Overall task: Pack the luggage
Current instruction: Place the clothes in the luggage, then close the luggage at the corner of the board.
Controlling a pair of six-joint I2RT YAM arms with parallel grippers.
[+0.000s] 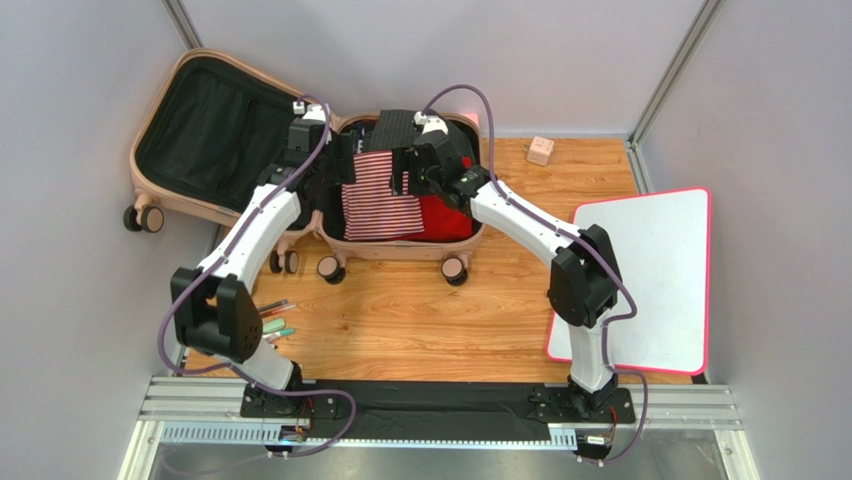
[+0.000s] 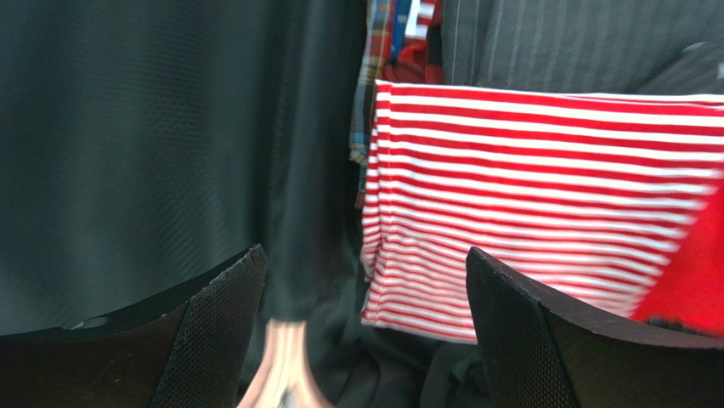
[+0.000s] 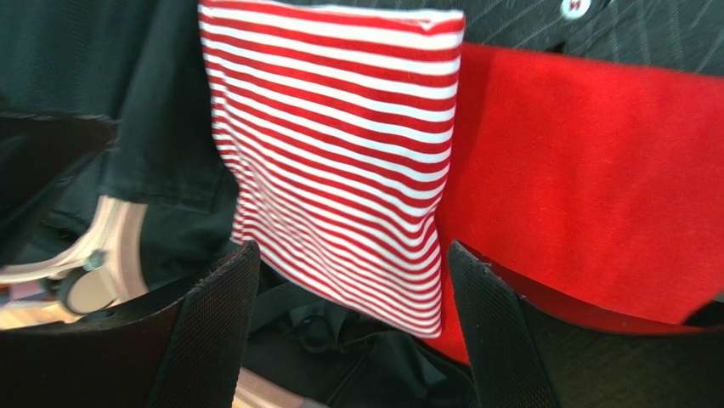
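well, we see the luggage lying open at the far side of the table, with a striped shirt, a red cloth and dark clothes already folded inside, so we judge the packing nearly done and the lid not yet shut. the left fingers and the right fingers both stand wide apart over the clothes, holding nothing. we find no brand or writing that we can read.

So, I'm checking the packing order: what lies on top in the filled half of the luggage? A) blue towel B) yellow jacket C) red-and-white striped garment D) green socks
C: the red-and-white striped garment lies over the plain red cloth inside the luggage.
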